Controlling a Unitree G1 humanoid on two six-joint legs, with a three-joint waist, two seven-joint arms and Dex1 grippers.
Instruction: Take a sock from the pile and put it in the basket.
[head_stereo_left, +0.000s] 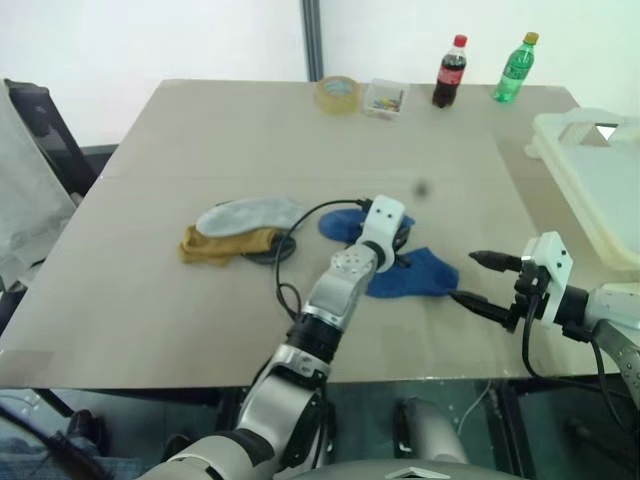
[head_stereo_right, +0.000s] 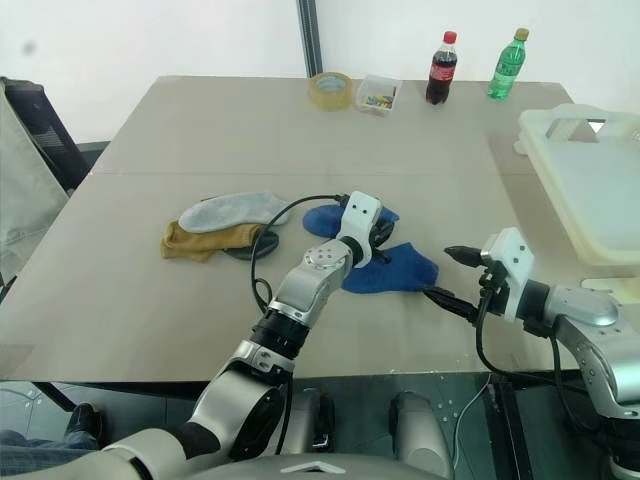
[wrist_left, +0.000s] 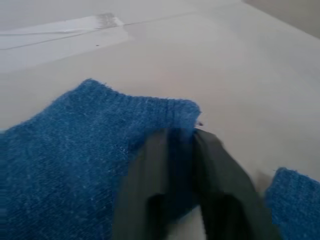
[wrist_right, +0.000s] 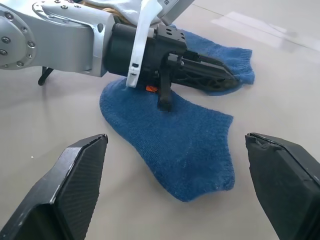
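Left wrist view: we see the left gripper fingers nearly together over a blue sock. Right gripper spread wide, empty. Pile mid-table; basket at right.

No lettering, label text or number can be read anywhere.

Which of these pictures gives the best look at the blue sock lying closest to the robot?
The right wrist view: the near blue sock lies flat there, most of its outline plain, with the left gripper just past it over the other blue sock. The two eye views show it from above, partly covered by the left arm. The left wrist view catches just an edge.
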